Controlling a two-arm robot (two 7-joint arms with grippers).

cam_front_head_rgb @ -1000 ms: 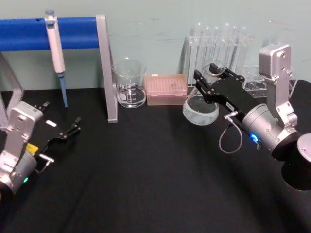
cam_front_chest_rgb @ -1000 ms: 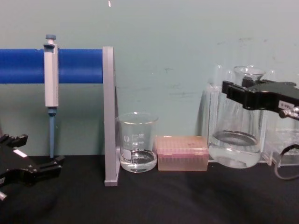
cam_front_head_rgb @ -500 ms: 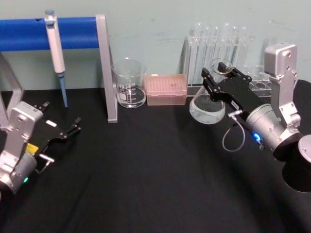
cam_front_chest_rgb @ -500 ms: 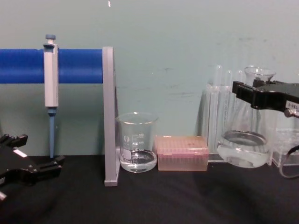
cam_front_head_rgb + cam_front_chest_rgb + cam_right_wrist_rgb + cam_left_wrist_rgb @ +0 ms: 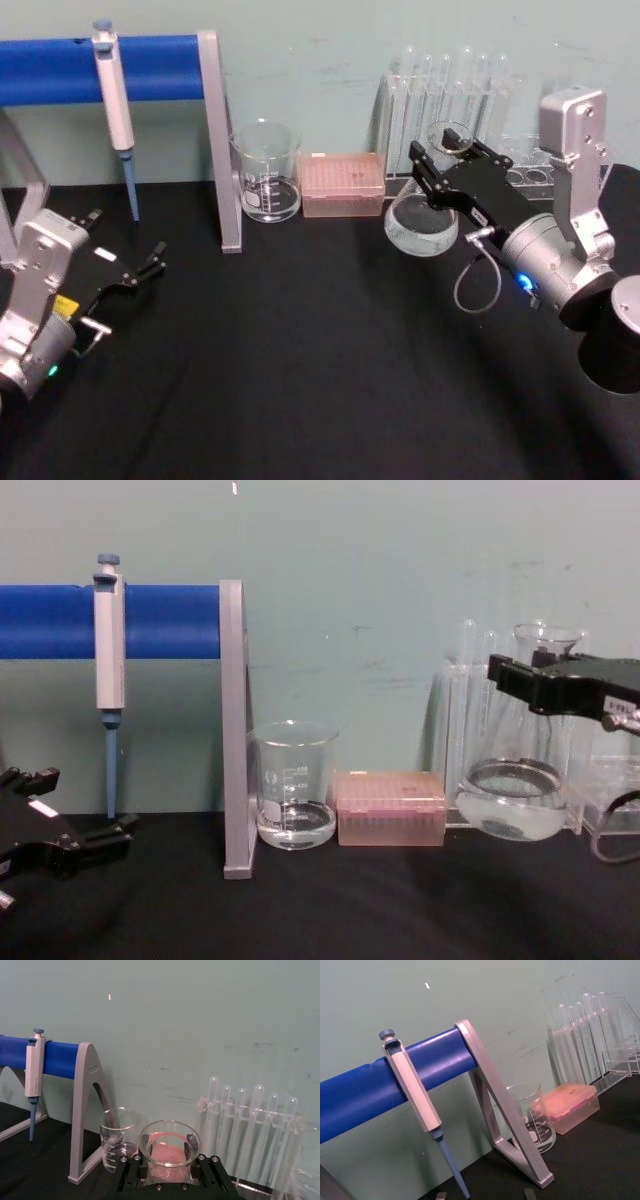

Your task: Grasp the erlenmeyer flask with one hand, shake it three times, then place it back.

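So the right gripper (image 5: 447,160) has its jaws clamped on the neck of the erlenmeyer flask (image 5: 422,226), right of centre in the head view, just in front of the test tube rack (image 5: 452,85). Compared with half a second ago the flask has swung back a little toward the left of the frame, after going right the half second before that. To me that reads as mid-shake, one back-and-forth under way. I couldn't say which of the three, and setting it down is still to come. From the chest view the flask (image 5: 512,802) stays upright with a bit of liquid pooled in the base. I can't tell if it's clear of the table.

The left gripper (image 5: 158,257) sits parked at lower left, fingers apart, holding nothing.

As for writing, there isn't much. The beaker (image 5: 266,172) has printed graduation marks and the right gripper (image 5: 540,685) has a small white label, but neither is readable. There's a yellow sticker (image 5: 64,306) on the left arm, also illegible. I can't see a brand anywhere.
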